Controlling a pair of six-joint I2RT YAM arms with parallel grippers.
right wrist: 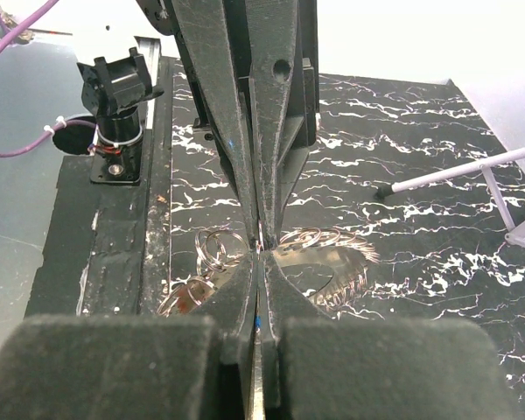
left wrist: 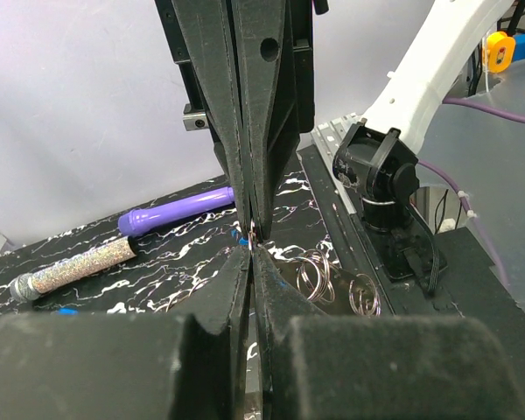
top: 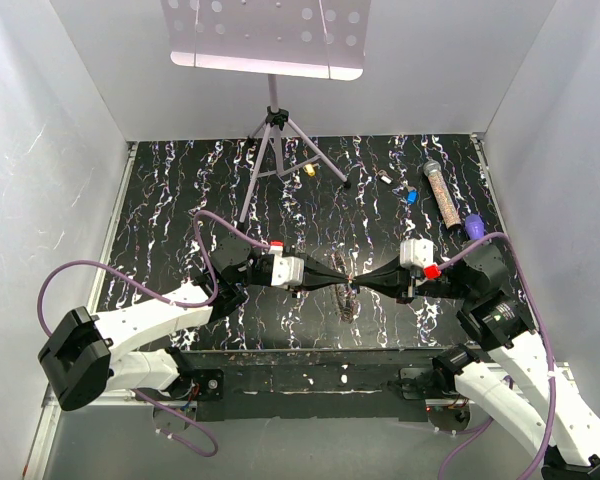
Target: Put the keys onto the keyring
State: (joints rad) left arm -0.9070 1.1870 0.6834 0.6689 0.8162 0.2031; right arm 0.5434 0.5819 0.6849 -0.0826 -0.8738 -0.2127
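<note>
**A:** Where do your two arms stand?

**B:** Your left gripper [top: 338, 277] is clenched, tip to tip with the other. The keyring [top: 348, 303] is held up off the table right at that meeting point. Your right gripper [top: 362, 283] is clenched too. You cannot tell whether both have the ring's wire pinched or one only presses on its partner.

**A:** So how should you do this step?

**B:** I'd judge you are trying to part the loop. Make sure each tip has wire, then ease apart slowly along the line of the arms. A jerk could send the ring falling. No key is on hand: the blue key [top: 412, 196] lies well off at the far right, near the tube [top: 442, 190].

**A:** And which way does the ring lie?

**B:** With its long axis running near to far, across the line of your fingers. Its jagged edge fans toward the far side.
</note>
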